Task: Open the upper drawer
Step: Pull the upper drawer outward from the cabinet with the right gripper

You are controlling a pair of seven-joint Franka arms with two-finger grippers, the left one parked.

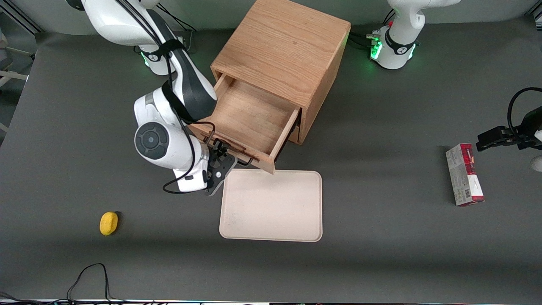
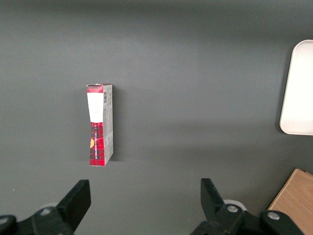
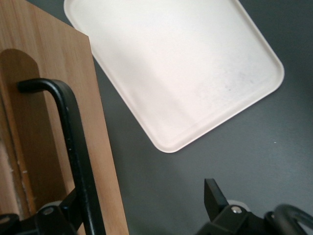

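Dark grey matting covers the table, where the light oak cabinet (image 1: 283, 51) stands at twelve o'clock from the cream rectangular tray (image 1: 271, 205). Its wide, shallow upper drawer (image 1: 250, 123) already stands pulled well out, bare inside, its front nearly over the tray's rim. The right arm's gripper (image 1: 221, 153) sits at the thin black bar handle (image 3: 73, 142), fingers spread, one each side, not clamping. Opening looks still under way.
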